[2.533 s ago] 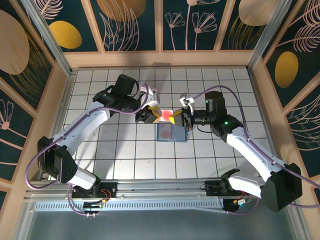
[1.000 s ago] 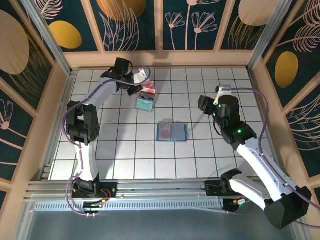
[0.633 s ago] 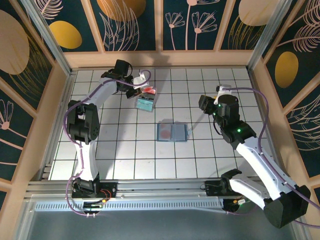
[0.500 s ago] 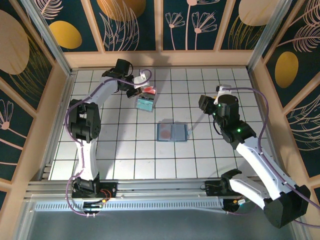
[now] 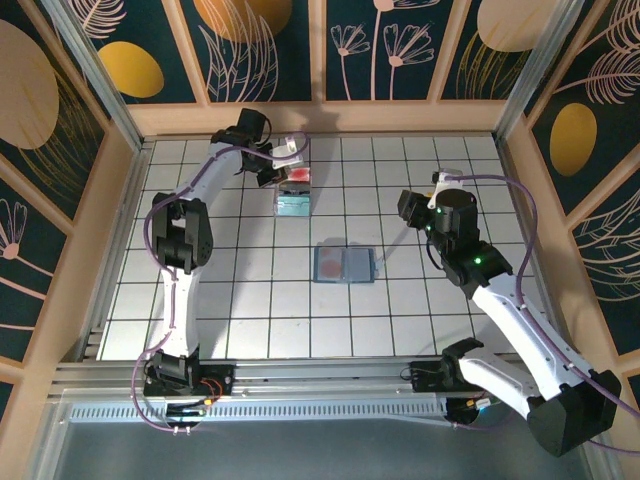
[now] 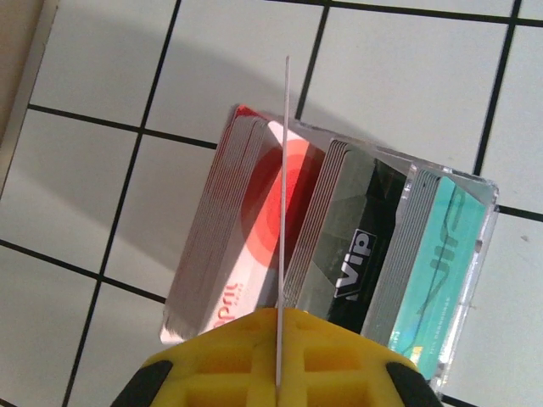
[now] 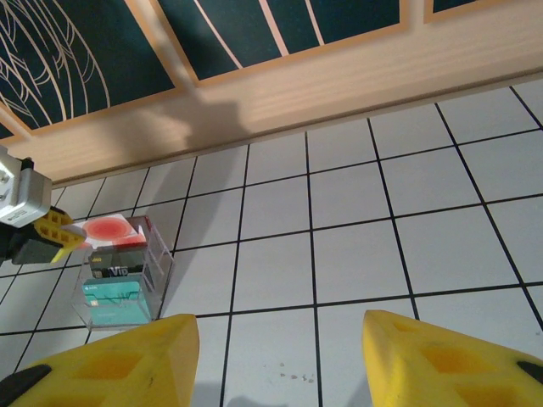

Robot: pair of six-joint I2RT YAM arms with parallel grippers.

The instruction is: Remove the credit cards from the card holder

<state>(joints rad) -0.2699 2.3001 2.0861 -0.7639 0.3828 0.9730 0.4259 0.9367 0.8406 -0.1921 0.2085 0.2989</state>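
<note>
While the left gripper (image 6: 277, 320) pinches a credit card (image 6: 282, 186), the right gripper (image 7: 280, 332) is empty. It stands half-open.

A lab's robot test booth: wood-framed walls (image 5: 270, 50) (dark teal, gold leaves) ring the white gridded table (image 5: 250, 300), and a metal rail (image 5: 300, 410) at its near edge carries two arms (image 5: 505, 305).

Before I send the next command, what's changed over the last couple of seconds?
The left tool, shut on a credit card, swung from over the card holder to the clear box at the back and holds the card edge-on above its red stack. The right tool drew back to the right, open and empty. The card holder stayed open at mid-table.
</note>
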